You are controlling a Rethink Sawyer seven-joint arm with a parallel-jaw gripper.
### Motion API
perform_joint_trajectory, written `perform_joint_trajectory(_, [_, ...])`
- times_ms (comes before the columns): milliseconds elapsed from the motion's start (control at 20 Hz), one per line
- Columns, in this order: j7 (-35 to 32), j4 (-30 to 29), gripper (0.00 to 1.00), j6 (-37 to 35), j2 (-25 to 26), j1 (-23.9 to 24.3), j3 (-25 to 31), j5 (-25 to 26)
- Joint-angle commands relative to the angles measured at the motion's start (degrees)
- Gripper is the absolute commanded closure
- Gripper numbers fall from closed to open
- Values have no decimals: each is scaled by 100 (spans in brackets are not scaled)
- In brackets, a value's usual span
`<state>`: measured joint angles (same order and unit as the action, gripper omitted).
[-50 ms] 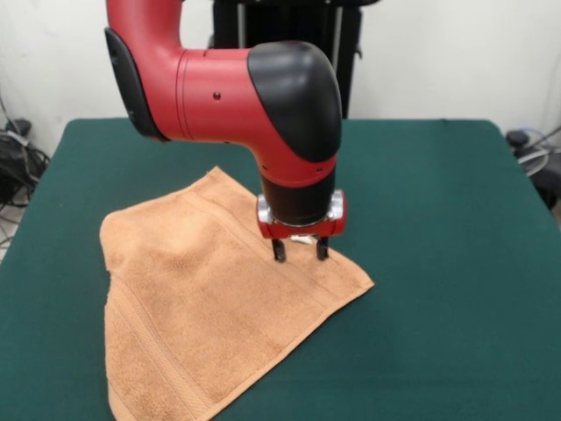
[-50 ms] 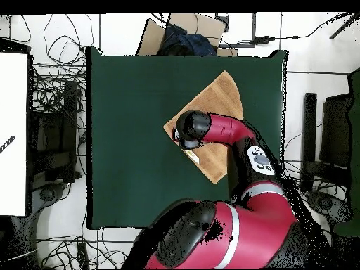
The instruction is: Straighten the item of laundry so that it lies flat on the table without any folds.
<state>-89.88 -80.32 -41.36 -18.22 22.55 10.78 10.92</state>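
The orange-brown towel [image 1: 206,303] lies spread on the dark green table [image 1: 456,263], set as a diamond in the front view, with one corner running off the picture's lower edge. Its surface looks mostly flat there, with woven border bands running near its edges, though a slight ripple shows along the edge on the picture's left side, where the cloth may be doubled over; the view does not settle this.

The gripper [image 1: 299,250] stands at the towel's right-hand part in the front view, close to the corner that points out over the bare felt. Its two short dark fingers [image 1: 279,250] hang straight down and stand apart, with a plain gap between them and nothing held. Whether the tips touch the cloth or stop just short of it cannot be told.

Directly above the gripper, the red and black arm [image 1: 263,96] bends over and hides the towel's far edge behind it. In the overhead view the arm [image 2: 225,133] likewise covers the middle of the towel [image 2: 221,98], so only the parts to either side of it show, and the gripper itself is hidden beneath the wrist.

Beyond the towel, the table runs on as open green felt. Past the table's edges, cables [image 2: 49,105] lie tangled on the pale floor, and a cardboard box [image 2: 184,31] sits just off the side farthest from the robot's base.
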Motion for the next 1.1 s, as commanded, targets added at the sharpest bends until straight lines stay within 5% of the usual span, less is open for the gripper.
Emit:
perform_joint_trajectory(50, [-348,-128,0,583,334,32,104,263])
perform_joint_trajectory(1100, [-370,-114,0,543,308,-1,69,272])
